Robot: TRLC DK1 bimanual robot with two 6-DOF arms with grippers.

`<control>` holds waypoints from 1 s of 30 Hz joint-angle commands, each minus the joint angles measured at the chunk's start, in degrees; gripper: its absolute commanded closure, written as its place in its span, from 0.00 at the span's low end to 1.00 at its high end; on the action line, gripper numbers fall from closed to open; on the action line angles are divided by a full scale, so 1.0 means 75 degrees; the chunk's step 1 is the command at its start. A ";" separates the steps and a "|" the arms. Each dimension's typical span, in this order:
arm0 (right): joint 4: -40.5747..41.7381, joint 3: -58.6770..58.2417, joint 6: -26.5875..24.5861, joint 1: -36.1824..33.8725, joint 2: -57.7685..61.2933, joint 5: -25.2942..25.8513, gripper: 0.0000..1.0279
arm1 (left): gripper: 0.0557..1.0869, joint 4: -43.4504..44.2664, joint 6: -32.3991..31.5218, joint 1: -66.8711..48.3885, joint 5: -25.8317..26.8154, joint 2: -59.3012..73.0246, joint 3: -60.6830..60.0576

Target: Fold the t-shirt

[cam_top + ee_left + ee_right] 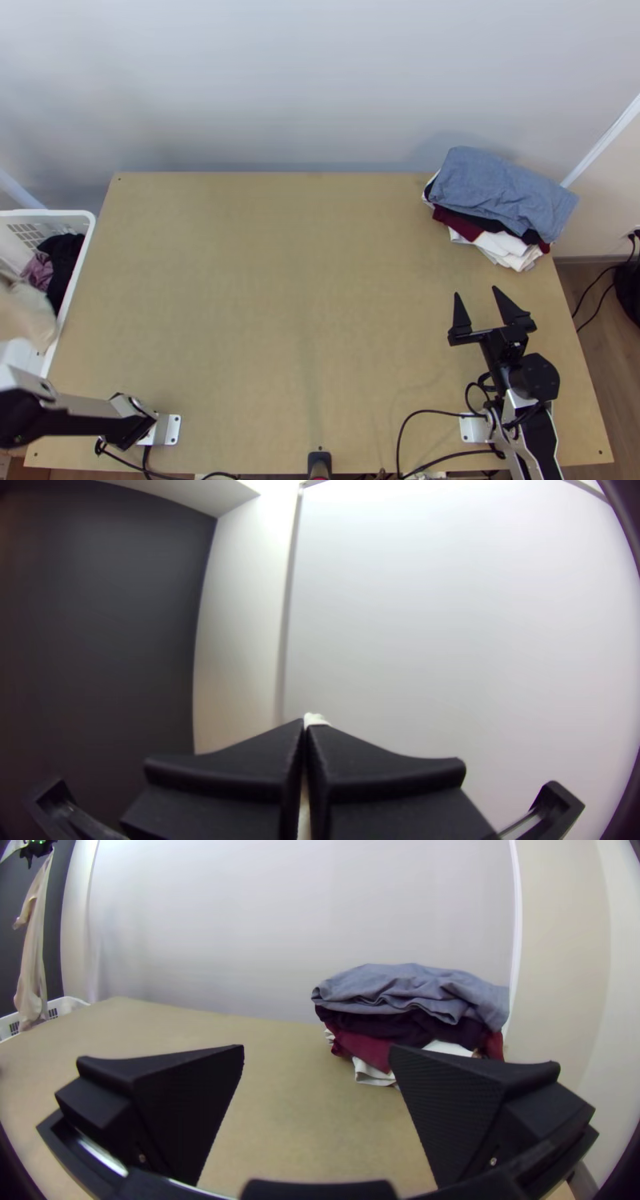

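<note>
Left gripper (305,725) up high at the basket (48,213) side, fingers pressed nearly together with a pinch of pale cloth between them. I read that as the shirt (32,973), hanging in a long, loose drop, its lower part down by the basket rim. Right gripper (476,291) spread wide, nothing in it, over the table (280,304) just short of the stack (500,192).

Handling, my judgement: light, limp, thin knit; not fragile, but apt to swing and twist on a single pinch, and the low end could snag on the rim. I'd carry it clear over mid-table and take a second hold with the right at a shoulder or hem corner, biting well in from the edge so it doesn't slip. Then spread flat; folding not begun.
</note>
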 commanded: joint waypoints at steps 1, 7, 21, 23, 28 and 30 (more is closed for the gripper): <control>-0.0177 -0.0024 0.0000 -0.0038 -0.0039 0.0040 0.04 | 0.97 -0.0062 0.0027 -0.0915 0.0005 -0.0690 0.0219; -0.0177 -0.0024 0.0000 -0.0038 -0.0039 0.0040 0.04 | 0.97 -0.0297 0.0144 -0.3529 -0.0709 -0.1393 0.0231; -0.0177 -0.0024 0.0000 -0.0038 -0.0039 0.0040 0.04 | 0.97 0.1274 0.0167 -1.0982 -0.3452 -0.1053 0.0172; -0.0177 -0.0024 0.0000 -0.0038 -0.0039 0.0040 0.04 | 0.97 0.1567 0.0167 -1.1720 -0.3592 -0.0807 0.0137; -0.0177 -0.0024 0.0000 -0.0038 -0.0039 0.0040 0.04 | 0.97 0.2633 0.0191 -1.3103 -0.3756 -0.0045 0.0043; -0.0177 -0.0024 0.0000 -0.0038 -0.0039 0.0040 0.04 | 0.97 0.3125 0.0202 -1.3490 -0.3756 0.0306 0.0055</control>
